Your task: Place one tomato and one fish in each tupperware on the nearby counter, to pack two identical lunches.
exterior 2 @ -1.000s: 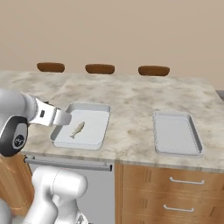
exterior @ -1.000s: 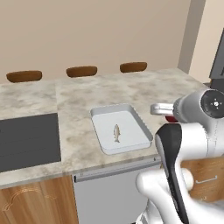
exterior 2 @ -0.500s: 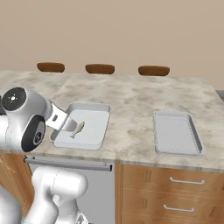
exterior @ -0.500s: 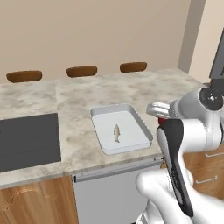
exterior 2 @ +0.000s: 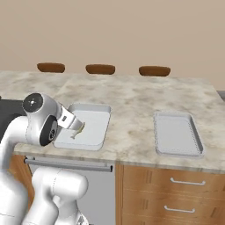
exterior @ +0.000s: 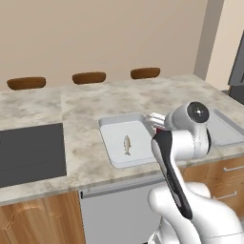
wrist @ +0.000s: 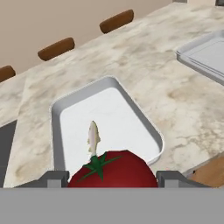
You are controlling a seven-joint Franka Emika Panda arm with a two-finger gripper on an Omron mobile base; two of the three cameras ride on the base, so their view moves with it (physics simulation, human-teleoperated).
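— Since the tomato [wrist: 113,169] sits nearest us in the hand view, wedged between the two dark fingertips [wrist: 56,178], shall we call the gripper [wrist: 113,180] closed on it?

— We would; the tips flank it on both sides and it hangs above the near edge of the first tupperware [wrist: 148,131]. We judge it round, smooth and a little soft, so it could slip or bruise; a hold across its widest middle, as now, seems the safest.

— And beyond it?

— The fish [wrist: 93,138] lies flat inside that same tupperware, just behind the tomato's green stem. It looks small, light and thin (probably slick, too), so we would take it across the body, not by the tail.

— From the right base view?

— The fish [exterior 2: 77,131] peeks out beside the hand, and the tupperware [exterior 2: 97,115] rests on the counter [exterior 2: 132,101]. Further right, well apart, the second tupperware [exterior 2: 177,133] has nothing in it that we can see.

— So this lunch is nearly paired?

— In our judgement, yes, once the tomato is let go; the far box lacks both items.
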